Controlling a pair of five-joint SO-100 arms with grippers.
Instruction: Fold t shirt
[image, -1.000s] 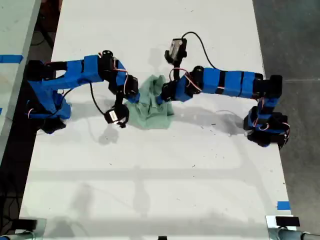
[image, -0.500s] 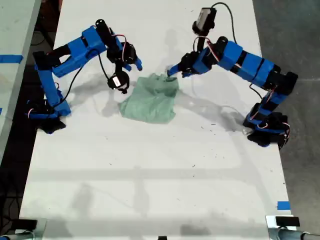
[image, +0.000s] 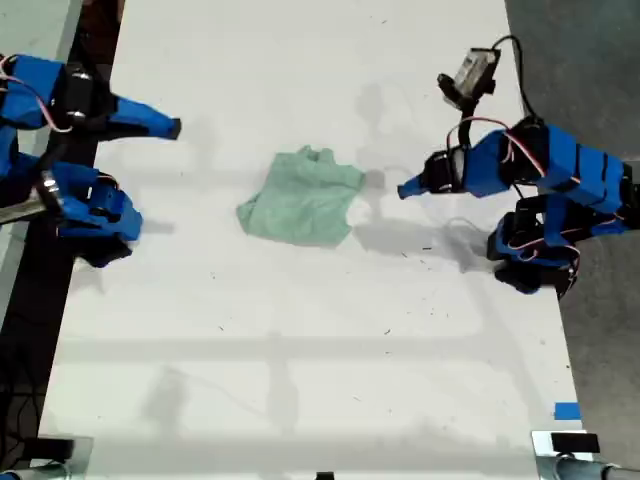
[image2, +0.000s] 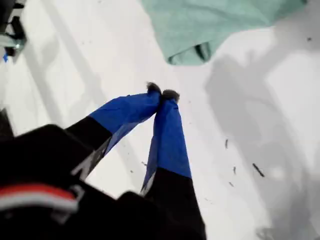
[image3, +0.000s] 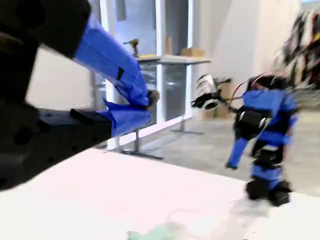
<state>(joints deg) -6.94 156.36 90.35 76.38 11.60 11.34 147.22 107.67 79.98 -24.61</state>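
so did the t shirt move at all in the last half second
No. The t shirt lies at the same spot on the white table in the exterior view, same crumpled outline; only the arms pulled away toward that view's sides.

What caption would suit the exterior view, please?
Folded t shirt lies on the white table, both arms drawn back, grippers shut.

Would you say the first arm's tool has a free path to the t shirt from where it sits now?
Probably yes. My first tool, shut and empty, sits just off the crumpled t shirt on the exterior view's right, with only bare table between them. It must open first.
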